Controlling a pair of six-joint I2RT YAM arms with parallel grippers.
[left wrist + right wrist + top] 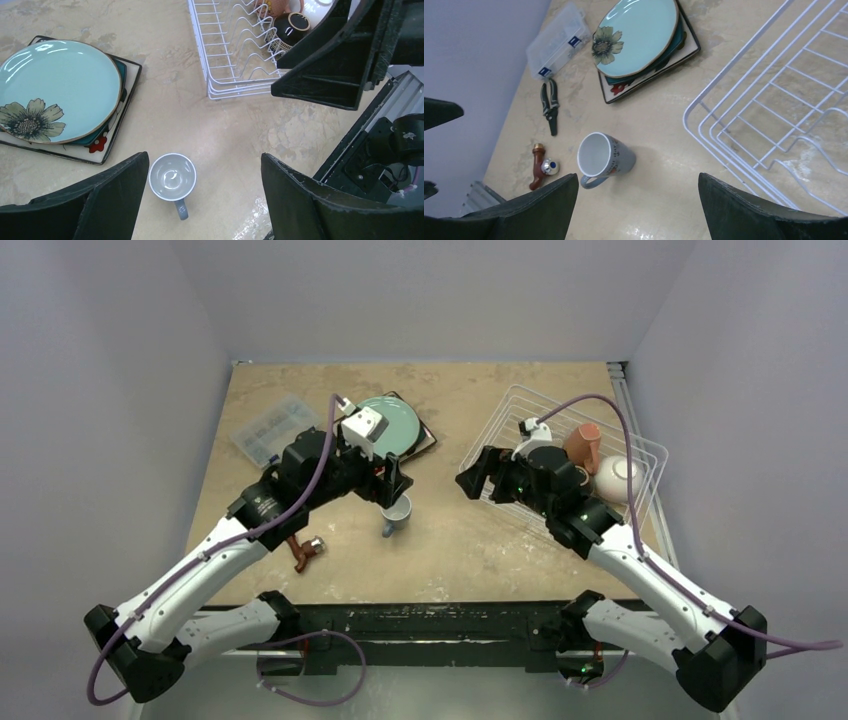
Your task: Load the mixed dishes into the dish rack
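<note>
Hovering left gripper [205, 159] well above upright pale blue mug [172, 177], jaws spread wide, gripping nothing. Holding right gripper [638, 180] released and empty near dish rack [198, 45] corner. Noting mug standing on table [470, 550] in front of round teal plate [60, 85] and left of rack, touching neither.

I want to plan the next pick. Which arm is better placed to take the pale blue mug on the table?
Left. The left end effector hangs open almost over the pale blue mug. The right end effector is farther away, at the dish rack edge.
</note>
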